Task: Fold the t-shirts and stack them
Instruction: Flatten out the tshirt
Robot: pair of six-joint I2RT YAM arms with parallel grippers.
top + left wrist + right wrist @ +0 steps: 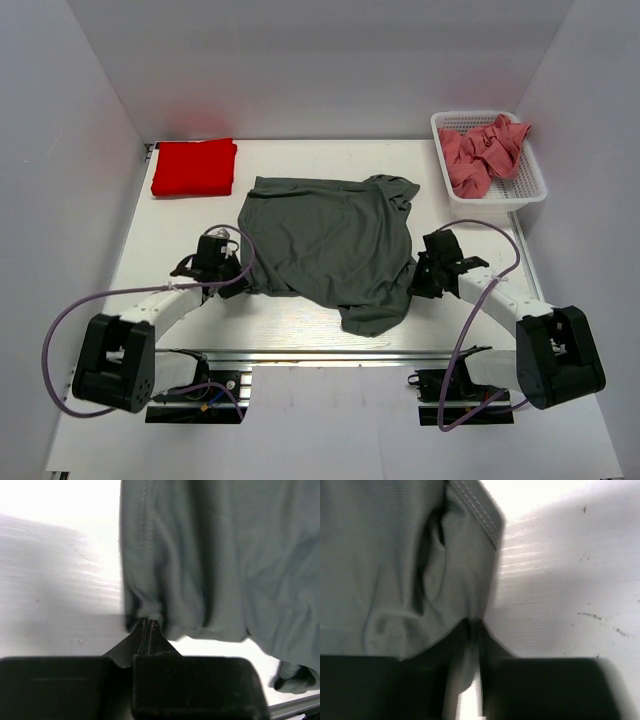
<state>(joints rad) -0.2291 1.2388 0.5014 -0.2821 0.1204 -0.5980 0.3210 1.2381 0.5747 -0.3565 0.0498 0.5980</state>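
Where the left gripper (148,624) meets cloth, its two fingers (159,641) are pressed tip to tip at the edge of the dark grey t-shirt (210,555), with no cloth between them. Fabric bunches into folds right above the tips and spreads off to the right of them in the wrist view, with bare table (55,580) to the left. On the right gripper (474,627), the fingers (494,650) are set close on a pinch of the same shirt, and a strip of cloth runs down between them, so it is grasping the shirt. A stitched hem runs up and away just above the tips; the shirt body fills the left of that view, table to the right. From the top camera the grippers sit at opposite side edges of the shirt, the left one on its left edge and the right one on its right edge, roughly level with each other. The shirt lies spread but wrinkled on the middle of the table, between the two arms. One corner trails toward the near edge, and the far right end is bunched. Red t-shirt (194,167) lies folded flat at the far left corner, well apart from the grey one. Pink t-shirts (483,155) are crumpled in the white mesh basket (530,188) at the far right corner, part of them over its far rim.
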